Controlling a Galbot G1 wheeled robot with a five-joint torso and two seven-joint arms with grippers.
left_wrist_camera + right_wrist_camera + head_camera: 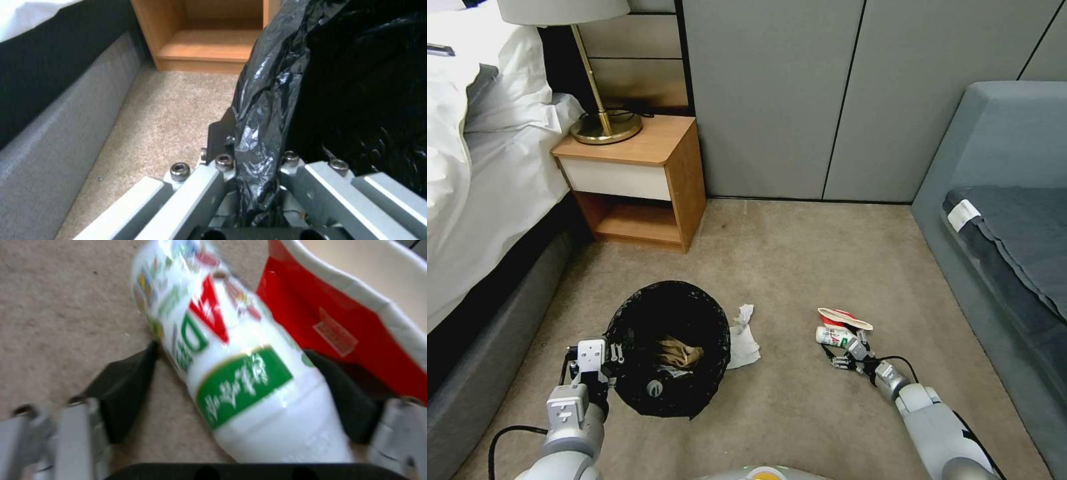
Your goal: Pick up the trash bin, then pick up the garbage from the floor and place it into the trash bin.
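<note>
The trash bin [627, 313], lined with a crinkly black bag [267, 110], sits low over the carpet at the left. My left gripper [607, 353] [256, 163] is shut on its left rim. Crumpled tan paper [679, 352] lies inside the bin. A white tissue [744, 340] lies on the carpet against the bin's right side. To the right, a green-labelled bottle [835, 336] [240, 380] lies beside a squashed red-and-white cup [844, 318] [338, 323]. My right gripper [847, 350] [231, 373] is open, down at the floor, with the bottle between its fingers.
A wooden nightstand [640, 180] with a brass lamp [604, 127] stands at the back left beside the white bed [480, 167]. A grey sofa [1000, 220] lines the right side. Grey wall panels [774, 100] close the back. Open carpet [787, 260] lies between.
</note>
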